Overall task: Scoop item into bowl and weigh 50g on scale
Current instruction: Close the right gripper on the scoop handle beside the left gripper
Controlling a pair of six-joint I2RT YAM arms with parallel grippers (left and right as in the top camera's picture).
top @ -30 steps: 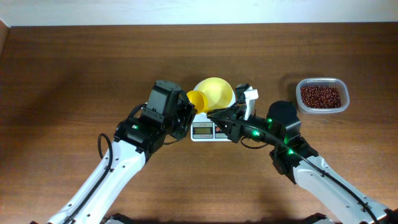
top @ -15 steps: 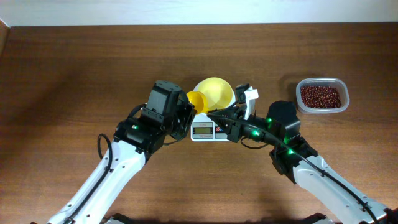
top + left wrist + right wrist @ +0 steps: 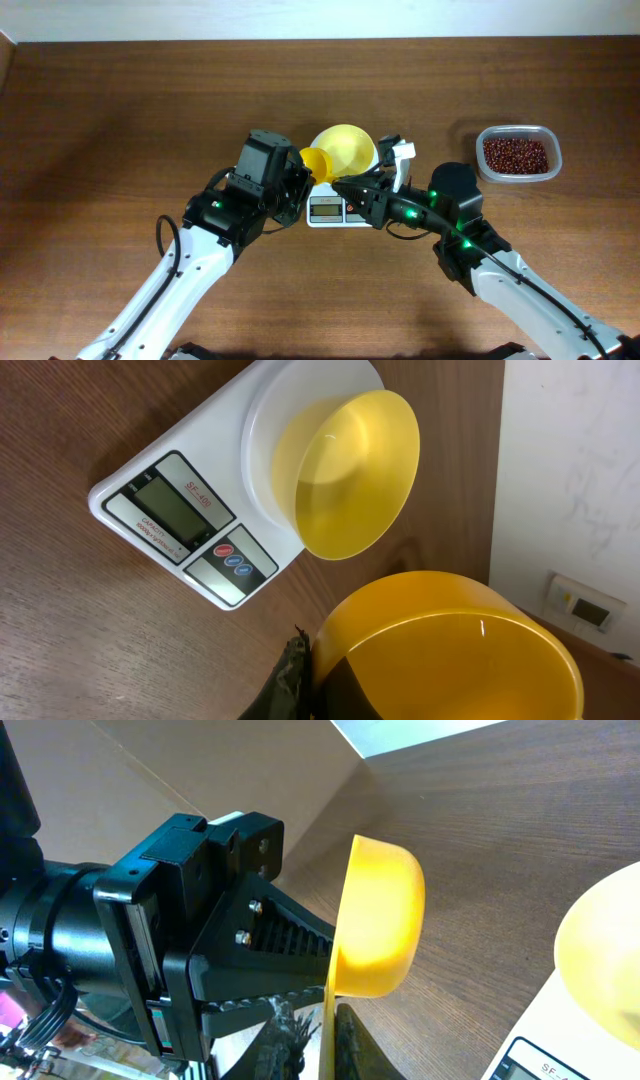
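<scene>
Overhead view shows you, at left, the left gripper closed tight on the yellow scoop, which is just beside the left rim of the bowl. The bowl stands on the scale. The right gripper has its fingers on both sides of the scoop's handle; whether they clamp it, you cannot tell. The beans lie in the clear tub at far right, well apart from the bowl.

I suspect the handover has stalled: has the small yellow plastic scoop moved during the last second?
No. Overhead, the small yellow plastic scoop keeps its place at the left rim of the round pale yellow bowl.
</scene>
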